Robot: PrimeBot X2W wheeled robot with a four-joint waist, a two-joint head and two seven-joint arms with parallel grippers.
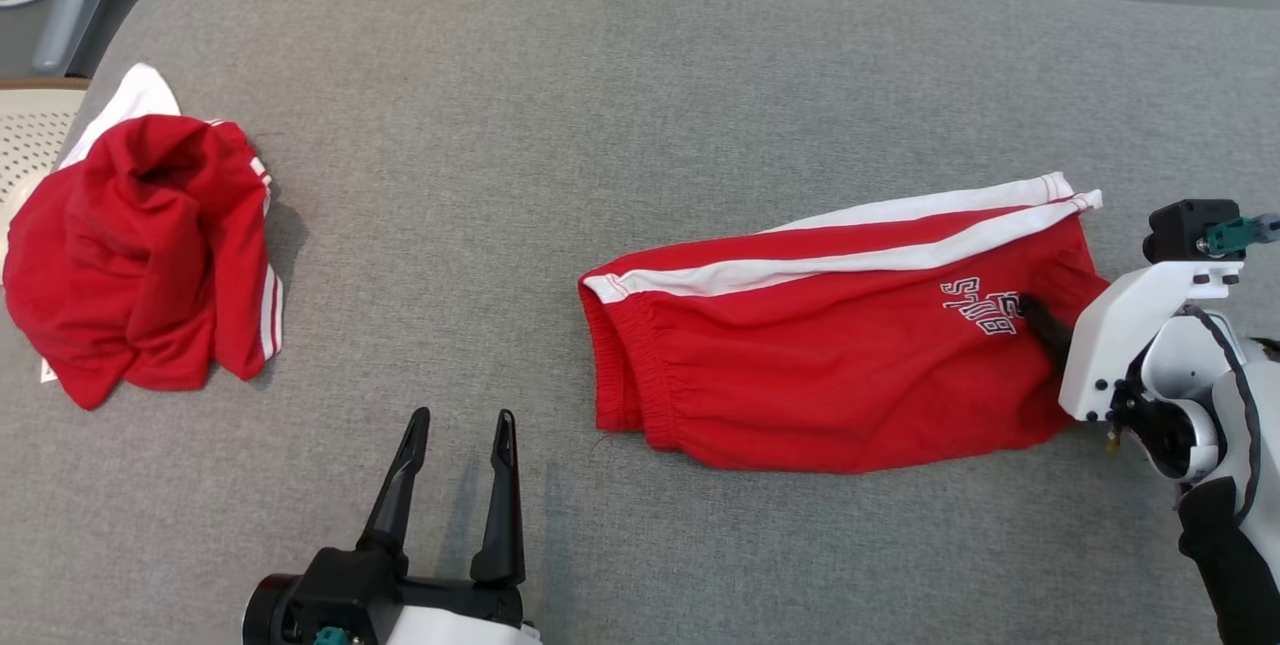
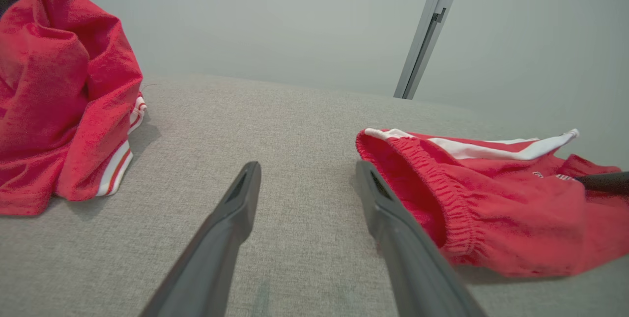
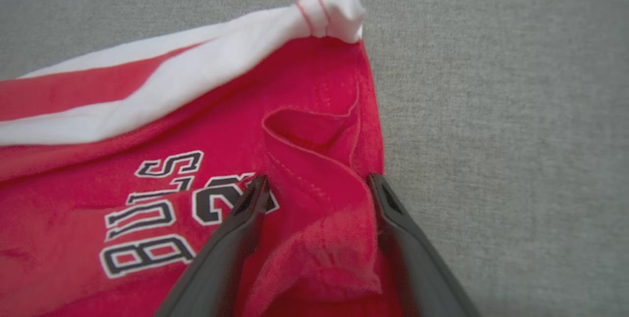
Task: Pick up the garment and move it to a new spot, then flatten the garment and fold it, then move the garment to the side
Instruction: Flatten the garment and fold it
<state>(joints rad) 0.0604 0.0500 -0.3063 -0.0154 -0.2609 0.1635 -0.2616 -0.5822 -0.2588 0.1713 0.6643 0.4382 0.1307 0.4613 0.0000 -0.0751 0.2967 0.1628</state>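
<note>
Plainly, grey woven surface [image 1: 640, 75] bears the garment [image 1: 830, 365]; pale wall [image 2: 270, 22], perhaps panelled.

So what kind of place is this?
Likely a test room, not a home: a grey padded table, bare pale wall panels, and red shorts plus a crumpled red garment.

- On the worktop [image 1: 600, 75], the shorts [image 1: 840, 345] lie at 3 o'clock.
- The crumpled shirt [image 1: 150, 255] lies at 9 o'clock, well apart.
- The right gripper [image 3: 317, 179] is on the shorts' 3 o'clock end.
</note>
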